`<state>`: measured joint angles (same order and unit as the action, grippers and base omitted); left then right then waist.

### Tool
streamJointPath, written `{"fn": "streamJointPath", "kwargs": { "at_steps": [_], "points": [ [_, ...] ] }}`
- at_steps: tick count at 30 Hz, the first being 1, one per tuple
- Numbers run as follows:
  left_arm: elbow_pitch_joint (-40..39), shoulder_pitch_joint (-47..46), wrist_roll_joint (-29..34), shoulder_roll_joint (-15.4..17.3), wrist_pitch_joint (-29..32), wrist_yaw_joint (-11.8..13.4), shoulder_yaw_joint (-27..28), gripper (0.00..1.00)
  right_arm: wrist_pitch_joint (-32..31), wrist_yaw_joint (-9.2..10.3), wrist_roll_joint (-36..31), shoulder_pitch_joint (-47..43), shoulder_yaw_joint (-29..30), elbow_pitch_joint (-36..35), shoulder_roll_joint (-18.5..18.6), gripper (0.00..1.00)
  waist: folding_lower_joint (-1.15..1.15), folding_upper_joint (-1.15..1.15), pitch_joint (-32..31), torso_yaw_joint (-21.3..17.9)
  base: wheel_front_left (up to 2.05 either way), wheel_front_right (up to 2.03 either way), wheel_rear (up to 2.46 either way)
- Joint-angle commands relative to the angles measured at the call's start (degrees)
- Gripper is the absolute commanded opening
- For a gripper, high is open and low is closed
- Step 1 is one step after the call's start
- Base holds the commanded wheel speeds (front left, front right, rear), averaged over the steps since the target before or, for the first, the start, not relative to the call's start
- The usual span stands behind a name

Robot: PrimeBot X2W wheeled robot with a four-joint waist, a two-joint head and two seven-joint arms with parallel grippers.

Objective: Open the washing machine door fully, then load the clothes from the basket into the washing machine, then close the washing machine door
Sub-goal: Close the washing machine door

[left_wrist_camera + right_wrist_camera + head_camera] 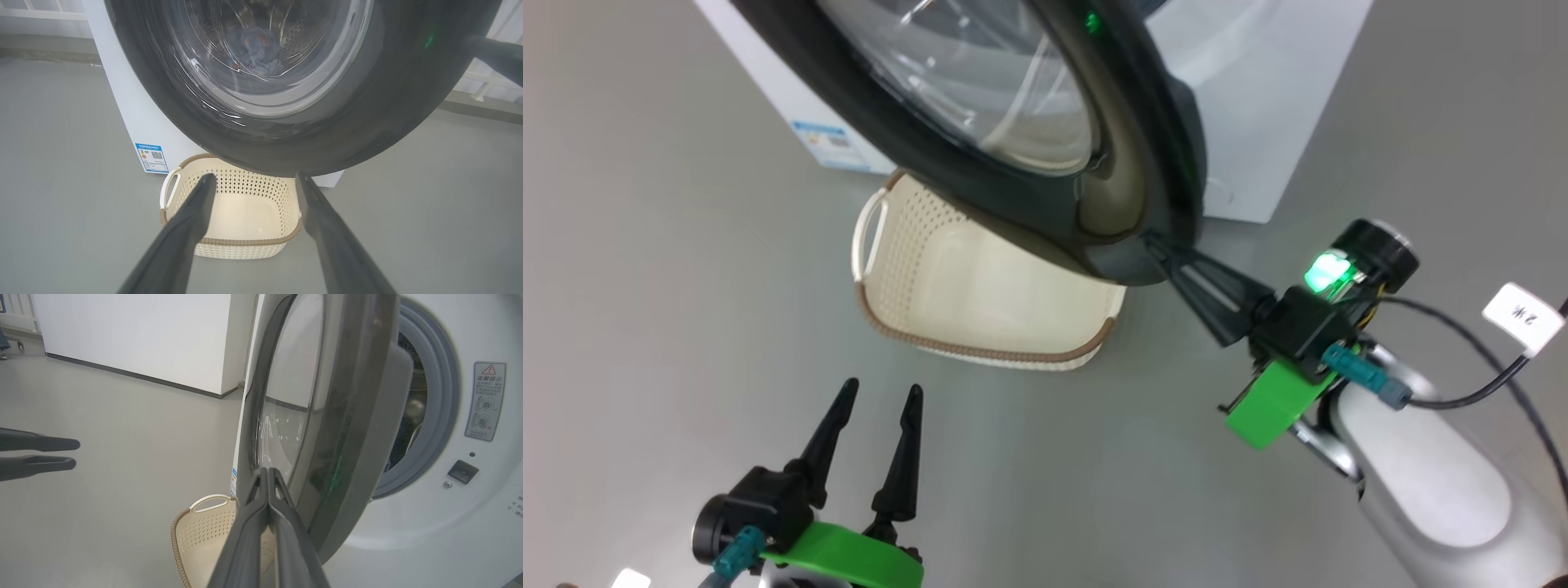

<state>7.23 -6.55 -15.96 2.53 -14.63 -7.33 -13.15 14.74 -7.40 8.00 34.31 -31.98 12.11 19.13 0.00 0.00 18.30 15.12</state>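
Note:
The washing machine door (pixel 1013 204) stands partly open, its black rim hanging over the empty cream basket (pixel 980 286) on the floor. My right gripper (pixel 1164 249) is shut, fingers pressed together with nothing between them, and the tips touch the door's lower rim; in the right wrist view the tips (pixel 267 473) rest against the door (pixel 351 396) seen edge-on. My left gripper (pixel 880 396) is open and held clear, short of the basket (pixel 245 212). Through the door glass, light blue clothes (pixel 255 45) with orange marks lie in the steel drum of the washing machine (pixel 429 522).
The grey-blue door seal (pixel 445 396) and a latch slot (pixel 462 471) show behind the door. A blue label sticker (pixel 152 157) sits low on the machine's side. A black cable with a white tag (pixel 1523 317) trails from my right wrist. Grey floor lies all around.

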Motion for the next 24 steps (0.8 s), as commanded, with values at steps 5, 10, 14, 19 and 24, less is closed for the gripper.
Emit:
{"fn": "streamJointPath", "kwargs": {
  "at_steps": [5, 10, 14, 19, 24],
  "points": [
    [-1.16, -2.10, -0.63, 0.39, -0.37, -0.15, 1.67, 1.00, 0.26, -0.09, 1.10, 1.08, 1.54, -0.08, 0.49, 0.00, 0.00, 0.00, 3.06, 2.40, 0.00, 0.00, 0.00],
    [-1.14, -2.42, -1.22, 0.37, -0.37, -0.15, 1.18, 1.00, 0.26, -0.09, 1.35, 1.79, 3.17, 0.24, 0.97, 0.00, 0.00, 0.00, 4.13, 2.61, 0.00, 0.00, 0.00],
    [-1.44, -3.01, -1.94, 0.36, -0.37, -0.15, 0.47, 1.00, 0.26, -0.09, 1.45, 3.18, 4.50, 0.61, 1.74, 0.00, 0.00, 0.00, 5.48, 2.84, 0.00, 0.00, 0.00],
    [-1.59, -3.90, -2.88, 0.35, -0.37, -0.15, -0.79, 1.00, 0.26, -0.09, 1.80, 5.95, 5.79, 1.60, 3.33, 0.00, 0.00, 0.00, 7.75, 3.54, 0.00, 0.00, 0.00],
    [-1.95, -5.22, -4.00, 0.35, -0.37, -0.15, -1.97, 1.00, 0.26, -0.09, 2.02, 10.07, 6.42, 2.58, 5.65, 0.00, 0.00, 0.00, 10.74, 4.54, 0.00, 0.00, 0.00]
  ]
}}
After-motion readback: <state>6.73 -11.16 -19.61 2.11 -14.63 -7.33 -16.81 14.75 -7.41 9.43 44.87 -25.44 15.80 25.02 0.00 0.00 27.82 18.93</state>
